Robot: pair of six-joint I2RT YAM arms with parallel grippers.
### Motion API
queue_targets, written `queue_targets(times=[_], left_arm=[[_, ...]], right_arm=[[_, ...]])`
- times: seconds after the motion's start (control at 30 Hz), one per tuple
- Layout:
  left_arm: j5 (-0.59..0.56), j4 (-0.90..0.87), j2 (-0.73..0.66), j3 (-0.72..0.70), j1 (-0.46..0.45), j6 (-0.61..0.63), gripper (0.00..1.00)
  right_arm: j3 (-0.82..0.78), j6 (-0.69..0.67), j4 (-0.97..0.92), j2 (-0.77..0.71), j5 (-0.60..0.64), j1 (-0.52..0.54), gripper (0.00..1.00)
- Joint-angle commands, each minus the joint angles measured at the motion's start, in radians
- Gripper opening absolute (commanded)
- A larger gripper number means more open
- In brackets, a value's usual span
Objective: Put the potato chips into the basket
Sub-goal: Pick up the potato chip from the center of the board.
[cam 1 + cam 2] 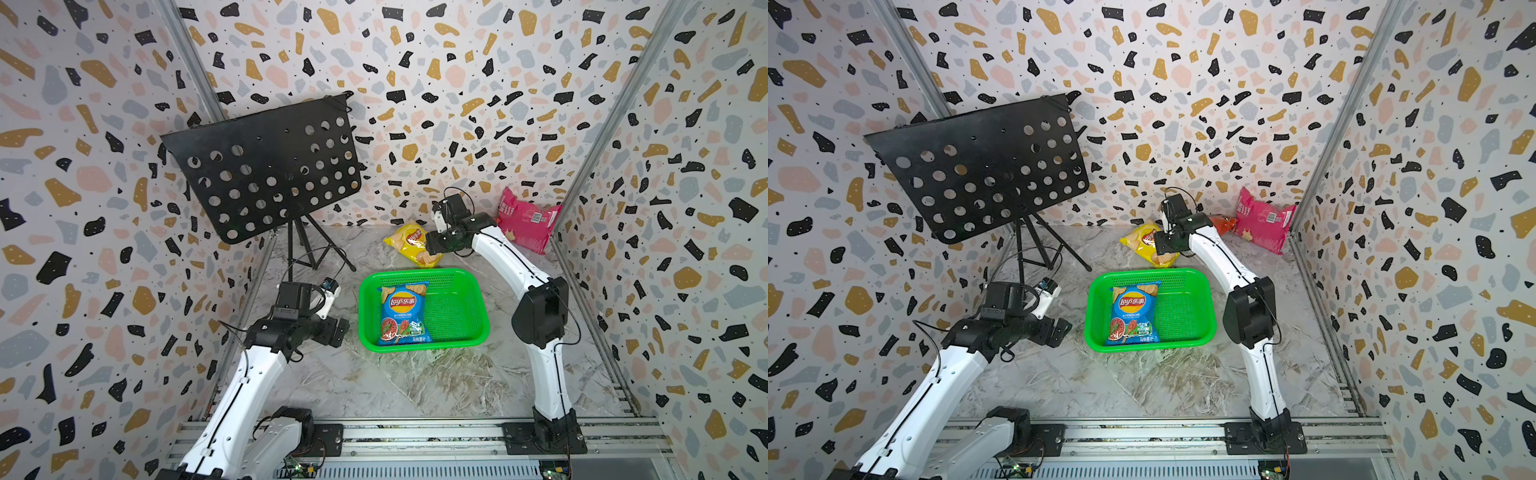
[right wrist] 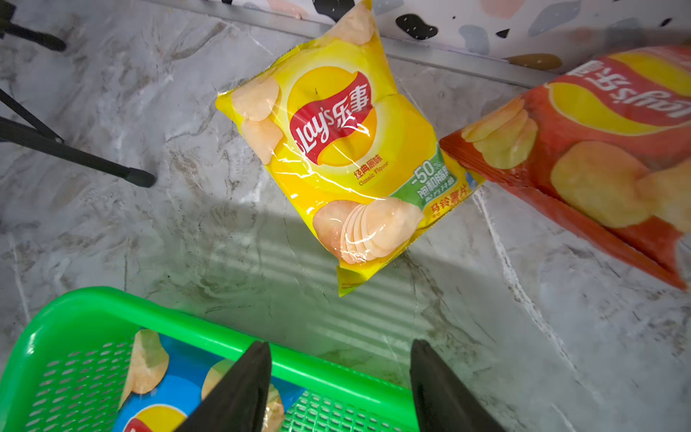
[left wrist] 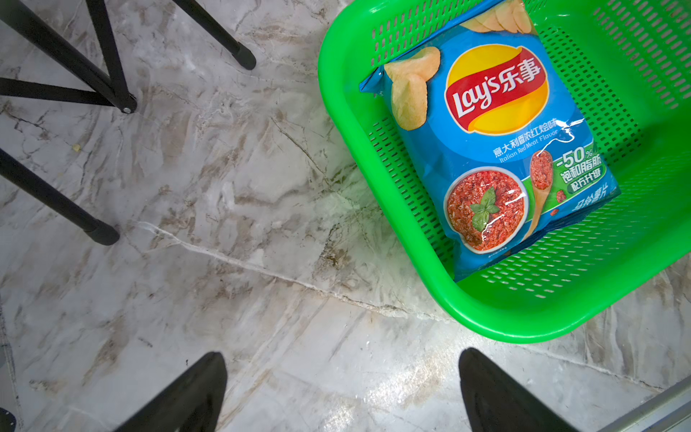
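The green basket stands mid-floor with a blue bag of potato chips lying in its left half. Behind it, a yellow bag lies on the floor. An orange-red bag touches the yellow bag's corner. A pink bag leans in the back right corner. My right gripper hangs open and empty above the basket's far rim, short of the yellow bag. My left gripper is open and empty over the floor, left of the basket.
A black music stand with a perforated desk stands at the back left. Its tripod legs spread over the marble floor near the left arm. Terrazzo-patterned walls close in three sides, and a metal rail runs along the front.
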Motion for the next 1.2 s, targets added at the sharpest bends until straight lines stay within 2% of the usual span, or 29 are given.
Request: queue_targets(times=[0.0,0.33,0.43,0.6,0.87,1.17], left_arm=[[0.015,-0.004,-0.002,-0.012,0.005,0.011,1.00],[0.024,-0.001,0.005,-0.012,0.004,0.014,1.00],[0.026,-0.001,0.006,-0.013,0.005,0.014,1.00],[0.024,-0.001,0.009,-0.013,0.004,0.014,1.00],[0.024,-0.001,0.014,-0.012,0.004,0.013,1.00],[0.024,-0.001,0.018,-0.010,0.004,0.012,1.00]], right_arm=[[0.116,-0.072,-0.074,0.035,-0.057,-0.026,0.63],[0.301,-0.231,-0.081,0.225,-0.091,-0.061,0.63],[0.331,-0.259,-0.058,0.261,-0.109,-0.068,0.68],[0.330,-0.275,0.012,0.285,-0.168,-0.082,0.70],[0.340,-0.286,0.064,0.342,-0.147,-0.087,0.74],[0.344,-0.278,0.058,0.381,-0.117,-0.087,0.68]])
